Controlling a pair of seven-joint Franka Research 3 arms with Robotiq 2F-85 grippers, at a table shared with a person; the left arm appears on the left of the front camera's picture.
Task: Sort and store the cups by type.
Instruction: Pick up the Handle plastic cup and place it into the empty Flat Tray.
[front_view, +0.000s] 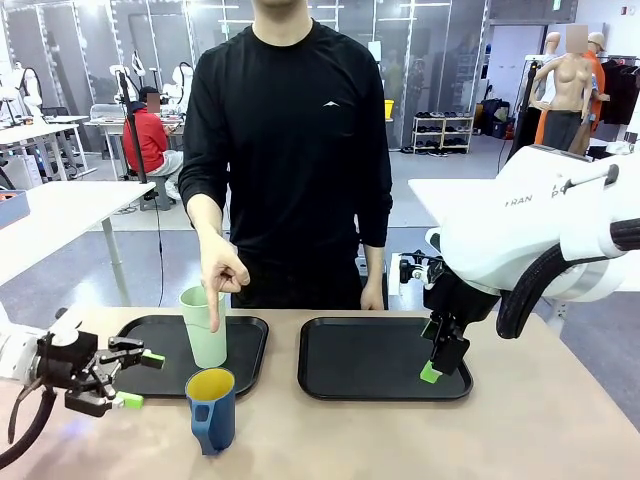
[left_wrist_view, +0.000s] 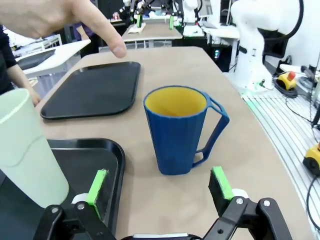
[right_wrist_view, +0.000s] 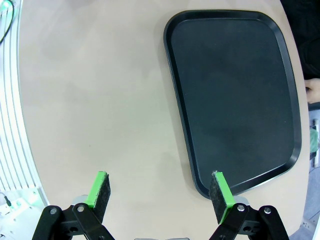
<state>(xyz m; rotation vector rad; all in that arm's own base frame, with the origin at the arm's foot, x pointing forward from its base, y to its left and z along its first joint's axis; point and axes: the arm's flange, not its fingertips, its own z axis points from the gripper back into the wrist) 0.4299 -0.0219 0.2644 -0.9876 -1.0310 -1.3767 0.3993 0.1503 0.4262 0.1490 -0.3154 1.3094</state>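
Left gripper (front_view: 141, 379): jaws wide apart, nothing between them, low over the table beside the left tray (front_view: 248, 340), facing the blue mug (front_view: 211, 410). Mug upright on bare table just in front of that tray, yellow inside, touched by nothing. Mint tumbler (front_view: 205, 332): upright on the left tray's near right part, behind the mug. Person's hand (front_view: 222, 272): index finger pointing down in front of the tumbler's rim; contact unclear. Right gripper (front_view: 432, 372): jaws apart, empty, at the near right corner of the right tray (front_view: 370, 365).

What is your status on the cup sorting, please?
Left claw and right claw open, holding nothing. Blue mug on bare table before left claw; mint tumbler on left tray. Person's hand over tumbler, pointing.
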